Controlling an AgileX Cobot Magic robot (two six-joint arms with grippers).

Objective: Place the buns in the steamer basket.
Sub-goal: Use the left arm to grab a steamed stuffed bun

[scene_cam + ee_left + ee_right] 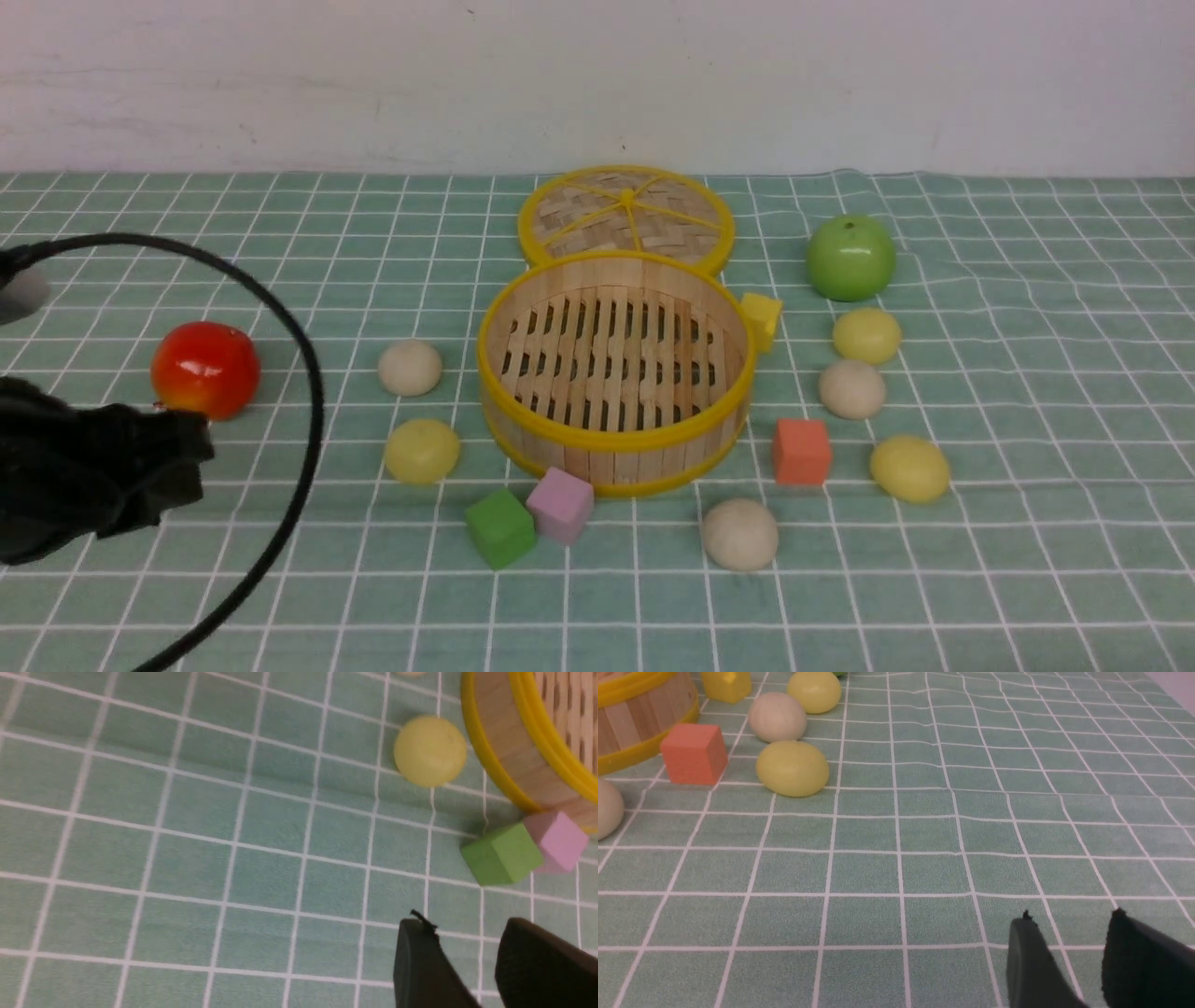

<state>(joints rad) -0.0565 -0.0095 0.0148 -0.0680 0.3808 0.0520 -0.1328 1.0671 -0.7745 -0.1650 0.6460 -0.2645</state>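
Steamer basket [616,441] upright, mouth upward; round buns [410,367] loose beside it

White wall [597,84] at back, green grid cloth [1027,560] rumpled on rt.

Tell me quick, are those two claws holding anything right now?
Left gripper: open, holding nothing.
Right gripper: open, holding nothing.
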